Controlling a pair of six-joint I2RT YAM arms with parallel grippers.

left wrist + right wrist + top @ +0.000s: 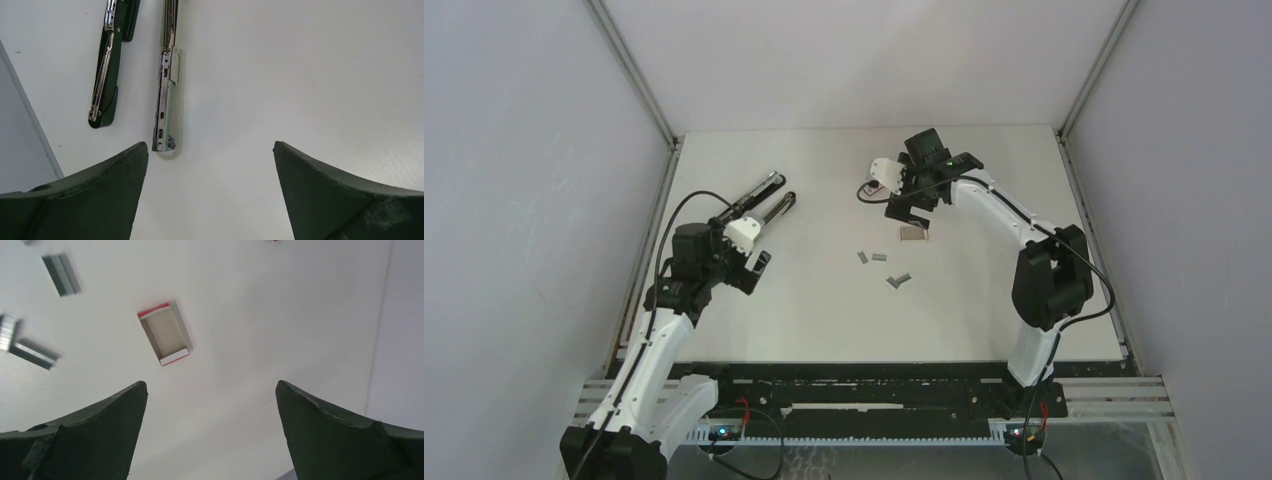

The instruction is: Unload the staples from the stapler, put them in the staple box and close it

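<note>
The left hand (210,146) is spread as wide as it goes and has hold of nothing; only bare worktop (310,75) shows between its fingers (100,190). Two staplers lie flat on the worktop just ahead of this hand and left of its middle line, one silver and one black. The silver stapler's near end comes close to the left fingertip without touching it. The black one lies further left again. Both staplers run out of the top of the left wrist view, so their far ends are cut off there. In the overhead view the hand hides their near ends and the staplers run about side by side, their far ends apart. That view is too small to make out any hinge.

The right hand (211,385) is also wide open and empty, held above the worktop. Ahead of it and a little left of its middle lies a small open box (165,333) with red and white rims and a plain card floor. The staples (61,274) lie further to the left of this hand, as several short silver-grey strips flat on the worktop and apart from the box.

Only the overhead view takes in both hands at once. There the strips lie between the two hands, nearer the right one and well apart from the staplers.
</note>
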